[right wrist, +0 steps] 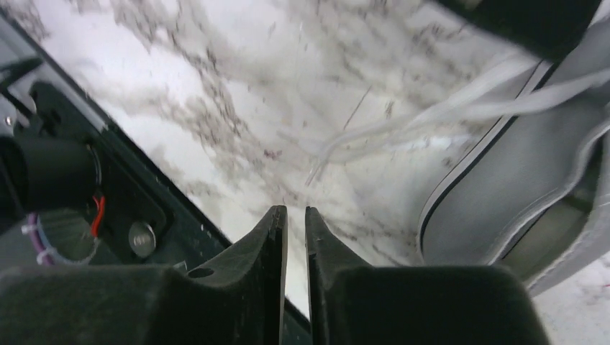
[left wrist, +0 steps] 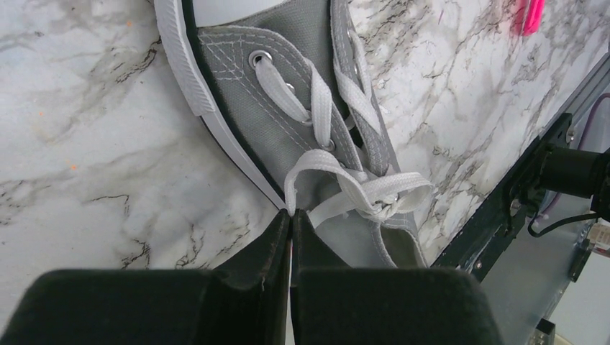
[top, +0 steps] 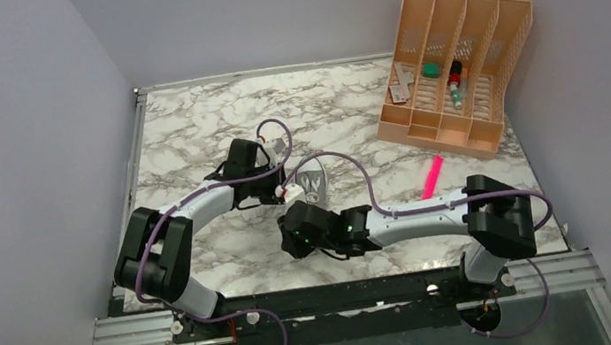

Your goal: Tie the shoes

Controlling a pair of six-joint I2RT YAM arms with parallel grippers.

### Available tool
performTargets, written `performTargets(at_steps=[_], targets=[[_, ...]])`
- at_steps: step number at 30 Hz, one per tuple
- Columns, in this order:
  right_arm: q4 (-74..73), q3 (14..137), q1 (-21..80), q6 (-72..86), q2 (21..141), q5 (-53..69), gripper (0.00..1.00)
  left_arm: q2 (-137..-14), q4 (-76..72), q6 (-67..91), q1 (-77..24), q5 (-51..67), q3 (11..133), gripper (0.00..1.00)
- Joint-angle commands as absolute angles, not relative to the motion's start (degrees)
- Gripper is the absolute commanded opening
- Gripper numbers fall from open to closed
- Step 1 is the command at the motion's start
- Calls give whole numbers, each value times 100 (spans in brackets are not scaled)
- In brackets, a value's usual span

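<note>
Shoe (top: 314, 185): middle of the table (top: 190, 134), mostly hidden behind both arms from above.
Left gripper (left wrist: 290, 215): jaws pressed together, pinching a lace loop (left wrist: 306, 162); only its wrist view shows this.
Right gripper (right wrist: 293, 213): jaws nearly touching, holding nothing visible; blurred lace ends (right wrist: 338, 144) just ahead.

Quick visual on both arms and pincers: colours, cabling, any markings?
Left arm and right arm: white tubular links, bulky black joint housings, a lilac cable looped loosely along each. Left pincer and right pincer: matte black wedge fingers tapering to thin tips. No markings or sleeves visible.
</note>
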State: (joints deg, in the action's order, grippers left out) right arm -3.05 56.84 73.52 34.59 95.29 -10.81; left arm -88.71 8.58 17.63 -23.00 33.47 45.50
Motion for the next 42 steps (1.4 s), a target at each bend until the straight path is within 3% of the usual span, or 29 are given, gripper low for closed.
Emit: performTargets(at_steps=[1, 8, 13, 30, 35, 42], targets=[[-494, 6128, 7392, 3975, 9650, -2000, 27, -8812, 1002, 1567, -2303, 3468, 4773, 4], [-528, 6803, 7533, 4382, 10493, -1995, 36, -8733, 1032, 1500, -2299, 3506, 4780, 4], [-1538, 7319, 7592, 5030, 11051, -2610, 36, -8765, 1037, 1521, -2298, 3568, 4790, 4], [-2020, 7622, 7682, 4835, 11802, -2924, 36, -8763, 1061, 1468, -2296, 3636, 4720, 4], [-2487, 7954, 7690, 4799, 11916, -3195, 31, -8763, 1072, 1485, -2301, 3647, 4729, 4], [-2854, 8093, 7732, 4779, 11886, -3242, 7, -8786, 1072, 1468, -2297, 3621, 4729, 4]])
